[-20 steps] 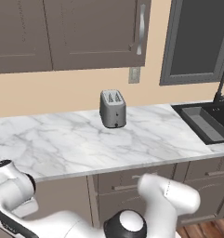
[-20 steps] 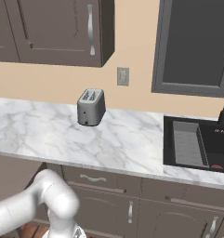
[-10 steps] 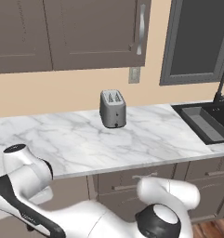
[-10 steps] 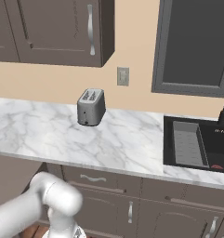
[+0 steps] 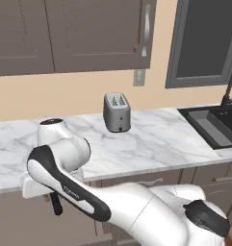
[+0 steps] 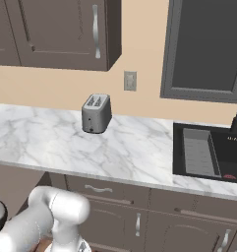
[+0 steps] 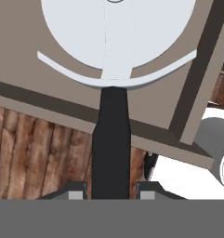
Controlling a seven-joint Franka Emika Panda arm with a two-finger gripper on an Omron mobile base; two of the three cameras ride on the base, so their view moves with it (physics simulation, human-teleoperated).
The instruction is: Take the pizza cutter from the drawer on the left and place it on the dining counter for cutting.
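While the white arm folds low in front of the grey-brown cabinet run, the pincer (image 7: 111,191) is pinched on the black-handled pizza cutter with the round silvery-white wheel blade (image 7: 112,135). In the hand view, the thick handle runs from 6 o'clock between the two small dark fingertips (image 7: 76,191) up to the wheel at 12 o'clock. Behind the wheel lies a flat grey-brown cabinet panel (image 7: 20,69); brown wooden floor planks (image 7: 39,153) show at 8 o'clock.

In the left base view, the black handle (image 5: 56,205) hangs below the arm's wrist at 8 o'clock, just under the front edge of the long white grey-veined marble bench (image 5: 151,144). A silver two-slot toaster (image 5: 117,112) stands upright on that bench, and a black sink basin (image 5: 216,126) sits at 3 o'clock.
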